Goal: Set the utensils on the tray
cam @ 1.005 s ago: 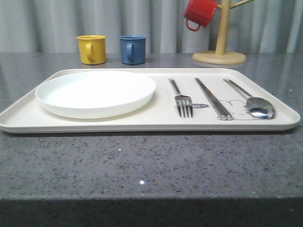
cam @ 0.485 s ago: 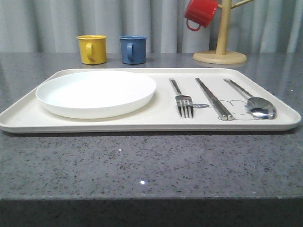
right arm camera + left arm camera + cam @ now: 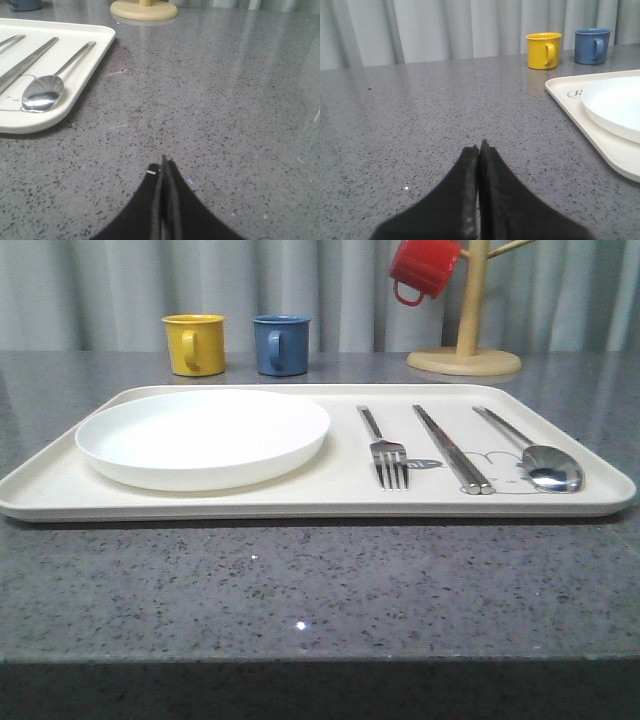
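Observation:
The cream tray (image 3: 330,502) lies across the grey table. On its right half rest a silver fork (image 3: 385,450), a pair of chopsticks (image 3: 450,448) and a spoon (image 3: 535,455), side by side. The spoon (image 3: 45,90) and chopsticks (image 3: 25,62) also lie on the tray (image 3: 75,107) in the right wrist view. My left gripper (image 3: 479,148) is shut and empty over bare table, left of the tray (image 3: 600,145). My right gripper (image 3: 164,162) is shut and empty over bare table, right of the tray.
A round white plate (image 3: 200,435) takes up the tray's left half. A yellow mug (image 3: 193,343) and a blue mug (image 3: 281,344) stand behind the tray. A wooden mug tree (image 3: 465,350) at the back right carries a red mug (image 3: 422,268).

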`<action>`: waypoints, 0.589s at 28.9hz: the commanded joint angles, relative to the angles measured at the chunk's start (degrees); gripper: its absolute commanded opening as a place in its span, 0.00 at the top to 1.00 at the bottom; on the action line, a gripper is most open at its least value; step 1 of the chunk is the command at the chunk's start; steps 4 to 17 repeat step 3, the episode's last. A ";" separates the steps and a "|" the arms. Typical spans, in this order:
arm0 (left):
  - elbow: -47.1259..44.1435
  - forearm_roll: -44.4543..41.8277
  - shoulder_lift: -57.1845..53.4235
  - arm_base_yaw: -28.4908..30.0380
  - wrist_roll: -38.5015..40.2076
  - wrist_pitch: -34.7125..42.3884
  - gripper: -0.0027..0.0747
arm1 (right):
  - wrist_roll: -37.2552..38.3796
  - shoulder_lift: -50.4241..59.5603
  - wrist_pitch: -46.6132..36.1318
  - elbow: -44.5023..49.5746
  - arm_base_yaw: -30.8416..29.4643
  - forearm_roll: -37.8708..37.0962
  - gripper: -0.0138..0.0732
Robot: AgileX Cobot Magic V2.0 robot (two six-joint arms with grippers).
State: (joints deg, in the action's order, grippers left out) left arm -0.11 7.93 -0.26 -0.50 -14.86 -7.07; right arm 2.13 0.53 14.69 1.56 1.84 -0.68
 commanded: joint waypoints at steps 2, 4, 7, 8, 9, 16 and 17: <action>-0.12 0.11 -1.26 -0.11 0.54 4.71 0.99 | -0.37 1.13 -5.10 -0.74 -0.21 -0.04 0.92; -0.12 0.11 -1.26 -0.11 0.54 4.71 0.99 | -0.37 1.13 -5.10 -0.74 -0.21 -0.04 0.92; -0.12 0.11 -1.26 -0.11 0.54 4.71 0.99 | -0.37 1.13 -5.10 -0.74 -0.21 -0.04 0.92; -0.12 0.11 -1.26 -0.11 0.54 4.71 0.99 | -0.37 1.13 -5.10 -0.74 -0.21 -0.04 0.92; -0.12 0.11 -1.26 -0.11 0.54 4.71 0.99 | -0.37 1.13 -5.10 -0.74 -0.21 -0.04 0.92; -0.12 0.11 -1.26 -0.11 0.54 4.71 0.99 | -0.37 1.13 -5.10 -0.74 -0.21 -0.04 0.92; -0.12 0.11 -1.26 -0.11 0.54 4.71 0.99 | -0.37 1.13 -5.10 -0.74 -0.21 -0.04 0.92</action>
